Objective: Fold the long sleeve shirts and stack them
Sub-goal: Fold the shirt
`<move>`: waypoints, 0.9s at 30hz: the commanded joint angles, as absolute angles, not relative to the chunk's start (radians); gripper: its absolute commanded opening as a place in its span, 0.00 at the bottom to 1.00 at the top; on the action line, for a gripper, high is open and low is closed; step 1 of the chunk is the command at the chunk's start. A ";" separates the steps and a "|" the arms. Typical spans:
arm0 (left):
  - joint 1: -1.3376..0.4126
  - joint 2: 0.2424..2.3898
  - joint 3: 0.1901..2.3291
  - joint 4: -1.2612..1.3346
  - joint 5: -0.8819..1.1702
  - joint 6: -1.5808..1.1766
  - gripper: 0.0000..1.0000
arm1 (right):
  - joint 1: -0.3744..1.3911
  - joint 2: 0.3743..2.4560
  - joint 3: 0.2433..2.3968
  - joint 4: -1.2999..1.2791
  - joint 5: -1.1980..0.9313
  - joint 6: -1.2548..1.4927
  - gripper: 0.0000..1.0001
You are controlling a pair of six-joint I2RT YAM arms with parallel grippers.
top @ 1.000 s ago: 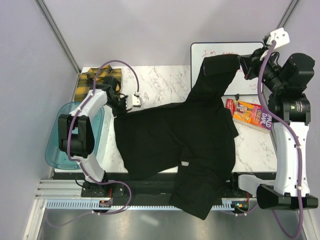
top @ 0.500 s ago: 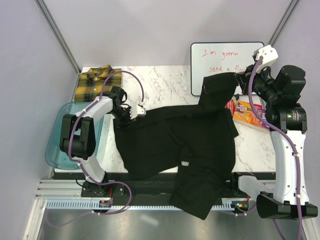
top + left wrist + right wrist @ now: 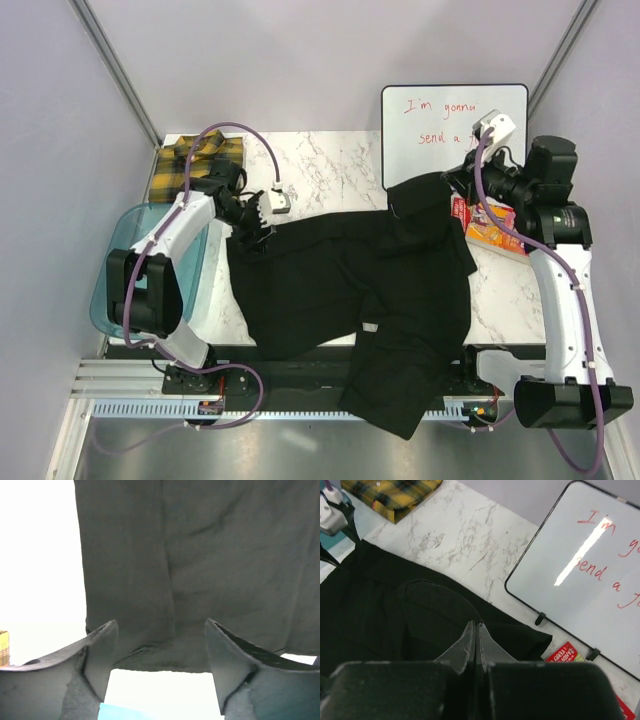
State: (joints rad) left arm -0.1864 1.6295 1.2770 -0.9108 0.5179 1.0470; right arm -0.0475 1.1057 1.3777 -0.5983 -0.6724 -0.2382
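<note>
The black shirt (image 3: 350,270) is spread across the middle of the desk (image 3: 330,165), with its lower part draped off the near edge. The cloth is a bit rumpled. Its right sleeve (image 3: 425,205) was held up over the whiteboard (image 3: 455,115) a second ago and is now brought down and inward over the body, so the first fold is reckoned to be pretty much underway. The sleeve is pinched by the right tool (image 3: 476,630), jaws pressed flat together. The left tool (image 3: 161,622) is held wide over the shirt's left edge, nothing gripped. The plaid shirt (image 3: 178,172) is seen folded at the far left corner, near the blue tub (image 3: 98,300).
</note>
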 commanded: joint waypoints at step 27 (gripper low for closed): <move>-0.198 1.818 1.043 -0.666 0.006 0.975 0.56 | 0.021 1.304 1.261 -0.529 -0.506 -0.318 0.00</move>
State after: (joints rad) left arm -0.2409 1.7096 1.0248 -0.7761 0.2127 0.8116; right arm 0.0208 1.3224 1.2327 -0.5598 -0.5377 -0.3092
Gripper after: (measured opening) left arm 0.561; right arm 0.006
